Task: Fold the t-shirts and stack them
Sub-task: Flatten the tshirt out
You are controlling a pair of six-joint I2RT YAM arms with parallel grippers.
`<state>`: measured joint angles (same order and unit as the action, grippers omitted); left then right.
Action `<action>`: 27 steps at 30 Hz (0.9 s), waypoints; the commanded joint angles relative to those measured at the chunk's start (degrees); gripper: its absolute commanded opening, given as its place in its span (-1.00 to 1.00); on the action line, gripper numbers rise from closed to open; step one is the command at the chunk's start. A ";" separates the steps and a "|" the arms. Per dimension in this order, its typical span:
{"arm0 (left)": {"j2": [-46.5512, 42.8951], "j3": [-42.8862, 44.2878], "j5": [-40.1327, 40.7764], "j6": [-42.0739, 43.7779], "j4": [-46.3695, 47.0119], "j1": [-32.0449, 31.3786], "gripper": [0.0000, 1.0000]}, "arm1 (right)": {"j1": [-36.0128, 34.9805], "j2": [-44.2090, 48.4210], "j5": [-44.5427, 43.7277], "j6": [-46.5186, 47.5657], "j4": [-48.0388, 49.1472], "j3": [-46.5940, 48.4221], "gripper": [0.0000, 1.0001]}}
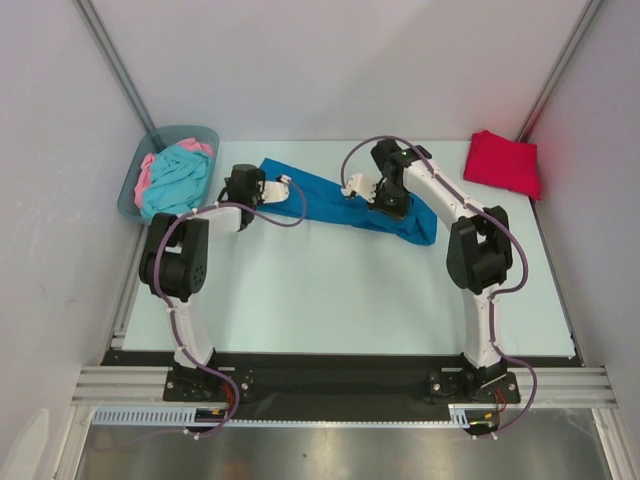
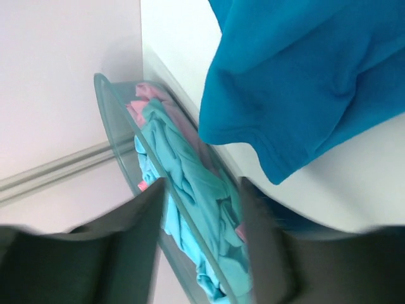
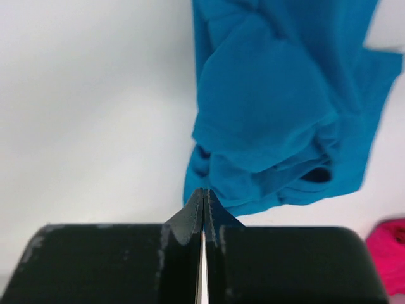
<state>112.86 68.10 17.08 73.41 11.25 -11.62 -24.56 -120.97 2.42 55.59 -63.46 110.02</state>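
Only the red t-shirt (image 1: 503,162) is folded — blue t-shirt (image 1: 330,200) and the bin pile (image 1: 178,180) remain. My left end effector (image 2: 202,190) is open, right end effector (image 3: 203,193) closed.

Black-and-white arms (image 1: 480,330) — seemingly purple cables (image 1: 362,145).

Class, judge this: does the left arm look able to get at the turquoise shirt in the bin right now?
Probably yes. The left gripper hangs open close beside the open-topped bin, the turquoise shirt lies on top, and nothing stands between them.
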 commanded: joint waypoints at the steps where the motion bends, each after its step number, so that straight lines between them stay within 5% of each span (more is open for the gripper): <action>1: -3.17 -0.16 -3.28 -0.55 -3.07 -0.16 0.00 | 0.73 0.21 1.45 -1.89 -3.60 -1.29 -1.00; 6: -0.63 3.09 -4.25 -0.37 -6.84 -0.25 -0.99 | 3.11 0.29 0.93 -2.77 -3.16 -2.88 -1.00; 27: 11.59 13.90 -4.69 2.00 -9.22 -0.86 -0.99 | 9.79 -5.59 -2.41 -3.83 1.32 -3.93 -1.00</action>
<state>124.11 79.31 13.30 74.06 2.17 -11.94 -15.49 -125.40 0.71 52.47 -63.16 103.85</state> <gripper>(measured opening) 0.006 0.009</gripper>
